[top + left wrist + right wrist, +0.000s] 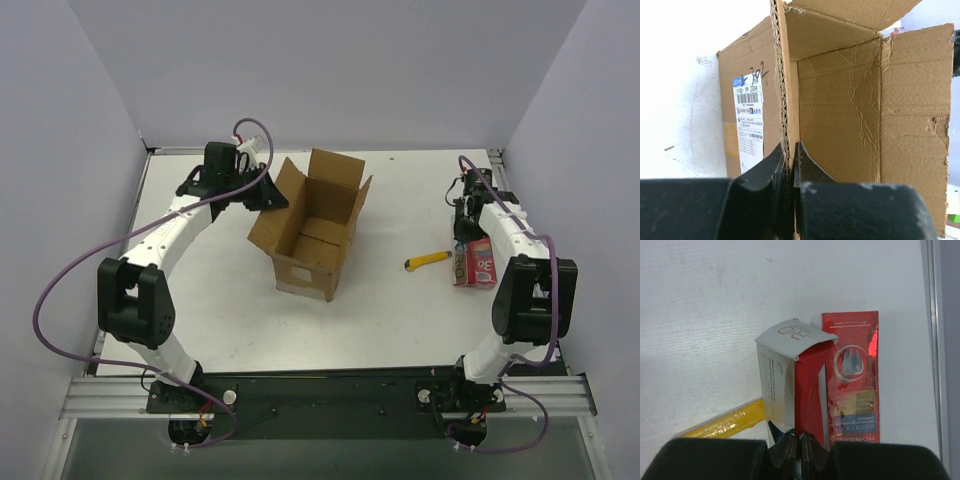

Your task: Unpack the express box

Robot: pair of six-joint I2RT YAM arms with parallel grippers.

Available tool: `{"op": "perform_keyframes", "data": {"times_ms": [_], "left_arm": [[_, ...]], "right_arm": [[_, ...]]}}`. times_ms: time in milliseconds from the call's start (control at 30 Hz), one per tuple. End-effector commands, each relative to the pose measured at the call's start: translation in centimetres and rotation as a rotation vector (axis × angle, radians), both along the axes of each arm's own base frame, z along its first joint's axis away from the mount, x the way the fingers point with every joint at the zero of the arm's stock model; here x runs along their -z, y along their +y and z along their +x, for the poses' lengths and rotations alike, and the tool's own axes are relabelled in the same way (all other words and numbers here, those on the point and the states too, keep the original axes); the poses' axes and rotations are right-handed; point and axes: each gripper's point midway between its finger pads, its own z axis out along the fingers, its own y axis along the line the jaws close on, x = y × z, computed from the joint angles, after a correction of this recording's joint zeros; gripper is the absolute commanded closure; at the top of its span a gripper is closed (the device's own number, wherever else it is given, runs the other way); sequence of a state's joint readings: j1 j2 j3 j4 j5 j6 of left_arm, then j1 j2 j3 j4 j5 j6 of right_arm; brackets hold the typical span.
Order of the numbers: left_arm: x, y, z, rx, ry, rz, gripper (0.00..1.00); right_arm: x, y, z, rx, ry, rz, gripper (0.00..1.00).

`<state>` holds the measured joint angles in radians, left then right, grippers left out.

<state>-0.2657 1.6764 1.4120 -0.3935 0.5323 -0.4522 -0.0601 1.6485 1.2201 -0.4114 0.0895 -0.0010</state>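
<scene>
Express box (312,235) sits mid-table, flaps up, open top, label on its side wall. Left gripper (791,156) is pinched on the edge of its left flap. Right gripper (800,441) is clamped on the end of red-and-white carton (807,385), just beside flat red pack (855,385). Yellow knife (428,262) lies near.

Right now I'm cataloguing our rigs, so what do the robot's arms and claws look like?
Both the left arm and right arm have white link shells with bulky black joint housings. A purple cable loops along each. The left claw and right claw have black, tapering fingers. No markings are legible.
</scene>
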Motion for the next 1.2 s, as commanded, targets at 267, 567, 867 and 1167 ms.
{"op": "perform_keyframes", "data": {"times_ms": [267,567,867,1167], "left_arm": [[-1.7,0.3,-0.7,0.017,-0.047,-0.032,0.79],[-8.9,-2.1,-0.5,0.2,-0.248,-0.2,0.03],[-14.8,3.7,4.7,0.139,-0.476,-0.109,0.03],[-14.4,16.7,9.6,-0.168,-0.491,0.113,0.03]], "right_arm": [[-3.2,1.5,1.4,-0.06,-0.052,0.061,0.29],[-10.3,2.9,0.4,-0.032,-0.156,0.125,0.13],[-18.9,1.1,1.6,0.068,-0.317,0.054,0.0],[-26.8,0.9,1.5,0.071,-0.502,0.041,0.0]]}}
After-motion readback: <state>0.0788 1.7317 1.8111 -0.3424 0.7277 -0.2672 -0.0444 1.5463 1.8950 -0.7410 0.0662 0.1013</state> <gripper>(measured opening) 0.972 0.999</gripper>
